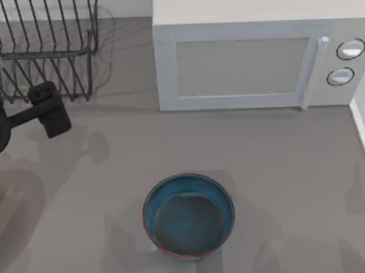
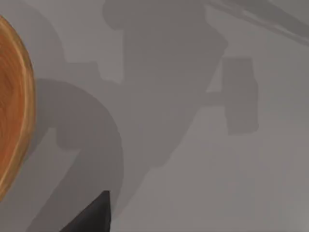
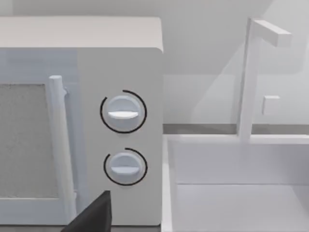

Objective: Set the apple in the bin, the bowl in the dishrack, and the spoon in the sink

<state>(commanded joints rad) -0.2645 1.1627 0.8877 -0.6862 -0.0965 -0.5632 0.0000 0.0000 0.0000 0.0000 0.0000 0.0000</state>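
Bowl: the bowl (image 1: 188,215) sits on the table (image 1: 279,163), near the front edge and about mid-width. Round and deep, glossy teal-blue inside shading to a duller grey-blue floor, with a thin reddish-brown rim. Upright, nothing inside it, nothing touching it.

Dishrack: the dishrack (image 1: 44,48) stands at the table's back left corner, well apart from the bowl. Thin black wire, upright bars and slanted prongs, casting fine line shadows on the grey top.

Left gripper: the left gripper (image 1: 48,109) hangs above the table at the left, just in front of the dishrack, dark and blocky. Whether its claw is released or clenched, I cannot tell. It holds nothing visible.

Wooden disc: in the left wrist view a round wooden piece (image 2: 12,104) with orange-brown grain lies on the matte grey surface.

Microwave: a white microwave (image 1: 257,56) stands at the back, right of the dishrack; boxy, smooth, with a grey window, a bar handle and two round dials (image 3: 123,113).

Sink: the right wrist view shows a white sink (image 3: 241,193) just beside the microwave, with a squared white faucet (image 3: 251,77) behind the basin.

Right gripper: a dark finger edge (image 3: 94,215) shows; claw state cannot be told.
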